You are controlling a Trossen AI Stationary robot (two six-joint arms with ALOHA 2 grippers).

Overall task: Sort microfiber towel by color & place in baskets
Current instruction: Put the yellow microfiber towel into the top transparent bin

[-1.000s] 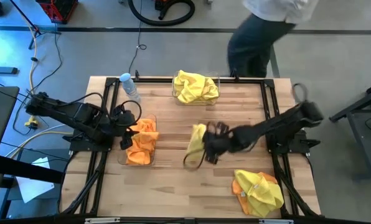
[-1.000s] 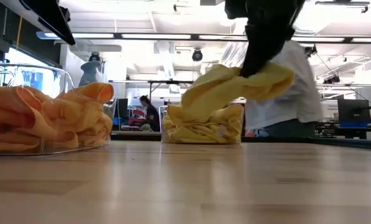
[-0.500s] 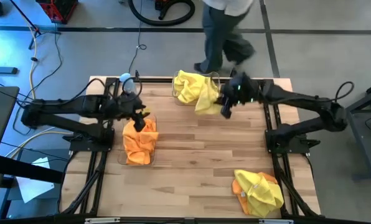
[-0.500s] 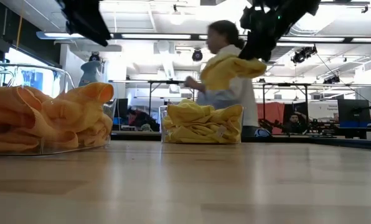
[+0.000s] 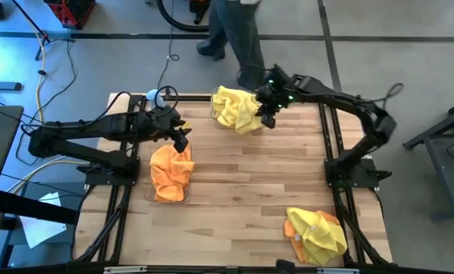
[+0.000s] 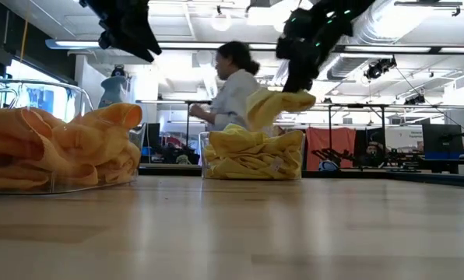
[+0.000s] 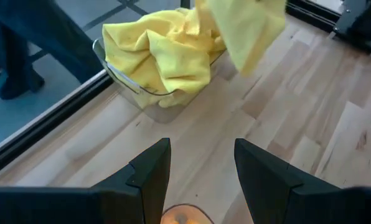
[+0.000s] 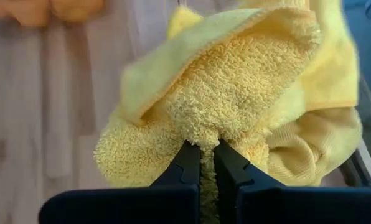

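While the fingers (image 8: pixel 187 163) of the right gripper (image 5: pixel 266 114) are pinched tight on a fold of a yellow towel (image 8: pixel 235 106), the cloth hangs below them, just over the far basket (image 7: pixel 145 99). I think it is held there so that it falls onto the yellow towels (image 5: pixel 233 105) already inside. The left gripper (image 5: pixel 183 139) hovers with its fingers (image 7: pixel 149 171) partly open and holding nothing, directly above the near basket (image 6: pixel 76 101), which contains the orange towels (image 5: pixel 171 172); probably a release is finished. Well apart from both, a mixed pile (image 5: pixel 315 231) of yellow and orange waits near the table (image 5: pixel 234 190) edge. The clear basket walls are hard to see from above, and how many cloths the pile hides is not clear.
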